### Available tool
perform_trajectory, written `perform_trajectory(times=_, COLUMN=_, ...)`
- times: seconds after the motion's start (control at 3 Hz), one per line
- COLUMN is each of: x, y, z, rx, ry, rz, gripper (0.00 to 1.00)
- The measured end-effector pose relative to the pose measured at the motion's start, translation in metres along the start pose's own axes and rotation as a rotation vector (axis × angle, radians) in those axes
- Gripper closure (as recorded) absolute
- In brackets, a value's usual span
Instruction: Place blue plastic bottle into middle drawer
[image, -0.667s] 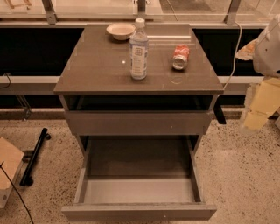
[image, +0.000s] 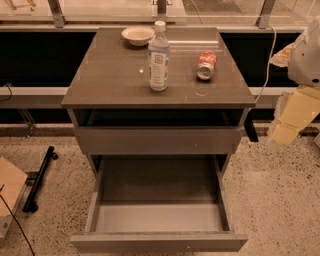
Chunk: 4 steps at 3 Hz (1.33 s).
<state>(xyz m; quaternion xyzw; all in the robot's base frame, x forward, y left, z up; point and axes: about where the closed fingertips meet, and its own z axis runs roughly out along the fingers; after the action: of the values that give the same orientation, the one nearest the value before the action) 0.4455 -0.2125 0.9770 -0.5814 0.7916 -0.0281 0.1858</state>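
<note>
The jaws belong to the gripper (image: 292, 117), a pale tan block hanging at the right edge of the view, beside the bench and level with its upper drawer front. Whether they are released or clenched cannot be told, but nothing is visibly held there.

Nearest the camera, the middle drawer (image: 159, 242) stands pulled fully out, its low front lip toward the viewer and its paler grey floor bare. Above it sits the upper drawer (image: 157, 140) with a taller plain panel, pushed in, with a dark gap over it. A black bar (image: 40, 177) lies on the speckled floor (image: 280, 200) to the left.

On the bench (image: 110, 75) the blue plastic bottle (image: 158, 57) stands upright near the centre, white cap on, well apart from the gripper. To its right a red can (image: 206, 65) lies on its side. Farther back, just left of the bottle's cap, rests a pale bowl (image: 138, 35).
</note>
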Motion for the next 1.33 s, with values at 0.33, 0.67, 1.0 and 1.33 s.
perform_trajectory(times=0.33, x=-0.019, y=-0.01, z=0.012, rx=0.02, ry=-0.084, rz=0.038, gripper=0.0)
perform_trajectory(times=0.67, x=-0.041, y=-0.023, z=0.028, rx=0.03, ry=-0.166, rz=0.063, gripper=0.0)
perform_trajectory(times=1.0, x=-0.068, y=-0.041, z=0.047, rx=0.035, ry=-0.238, rz=0.079, gripper=0.0)
perform_trajectory(times=1.33, x=-0.098, y=-0.082, z=0.084, rx=0.014, ry=-0.295, rz=0.08, gripper=0.0)
